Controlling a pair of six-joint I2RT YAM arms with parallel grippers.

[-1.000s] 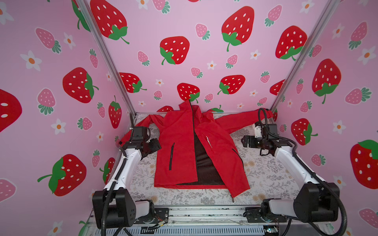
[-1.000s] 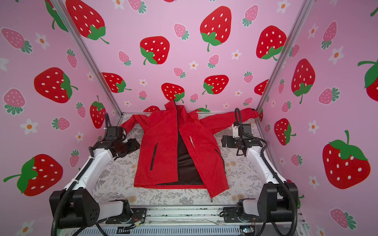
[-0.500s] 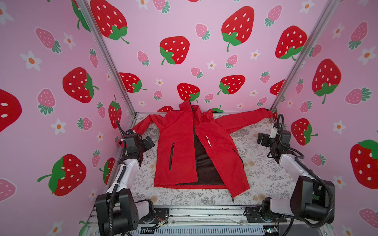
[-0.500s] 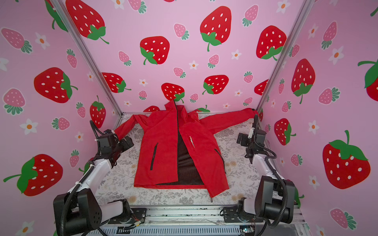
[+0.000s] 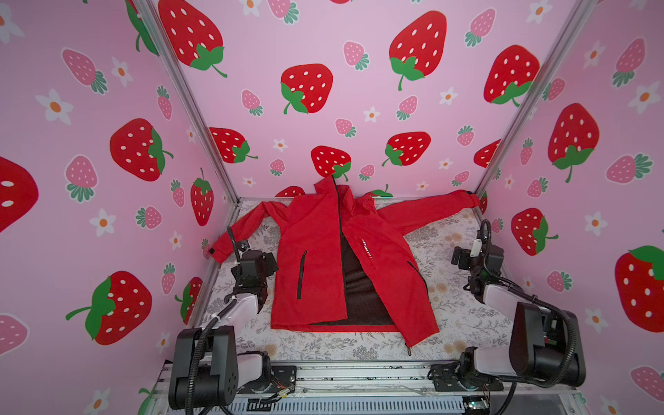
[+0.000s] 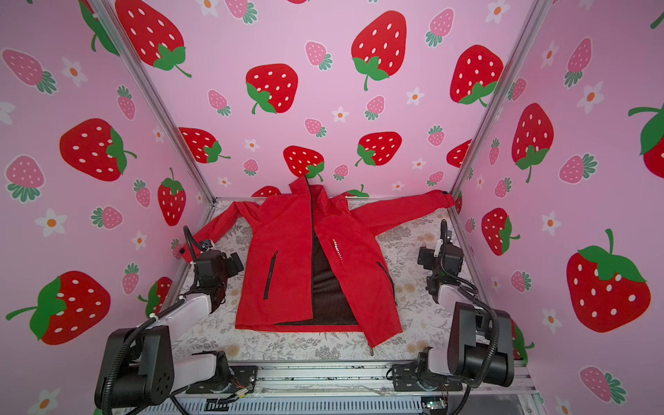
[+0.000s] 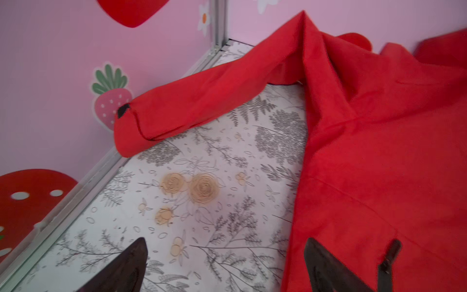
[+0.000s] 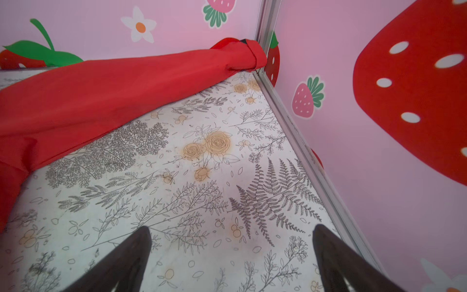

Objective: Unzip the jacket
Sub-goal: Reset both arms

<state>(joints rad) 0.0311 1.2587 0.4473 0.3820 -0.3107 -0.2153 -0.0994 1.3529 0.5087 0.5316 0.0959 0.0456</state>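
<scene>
The left gripper (image 5: 267,260) hangs just beside the jacket's (image 5: 323,258) left edge. Its jaws are spread wide and hold nothing. In the left wrist view the gripper (image 7: 225,252) has one finger (image 7: 121,268) in front of the floral table (image 7: 202,164) and the other in front of red cloth, near a black pocket zipper (image 7: 389,257). Whether that finger touches the cloth I cannot tell.

The jacket lies flat in the middle of the table (image 5: 449,298), with its collar propped against the back wall (image 5: 359,107) in both top views. Its left sleeve (image 5: 244,230) runs out to the left wall and its cuff (image 7: 131,131) touches that wall (a small black tab shows on it). The front panels meet along the black zipper (image 5: 337,208) near the collar and part below it, baring dark lining (image 5: 355,287). The right-hand panel carries small white lettering (image 5: 366,248) and is swung aside at the hem. The right sleeve (image 5: 427,212) reaches into the far right corner, where its cuff (image 8: 247,55) presses against the frame post.

The right gripper (image 5: 458,257) sits well apart from the jacket, close to the right wall. Its jaws too are spread wide and empty. In the right wrist view the gripper (image 8: 232,235) hangs over bare table (image 8: 177,202).
</scene>
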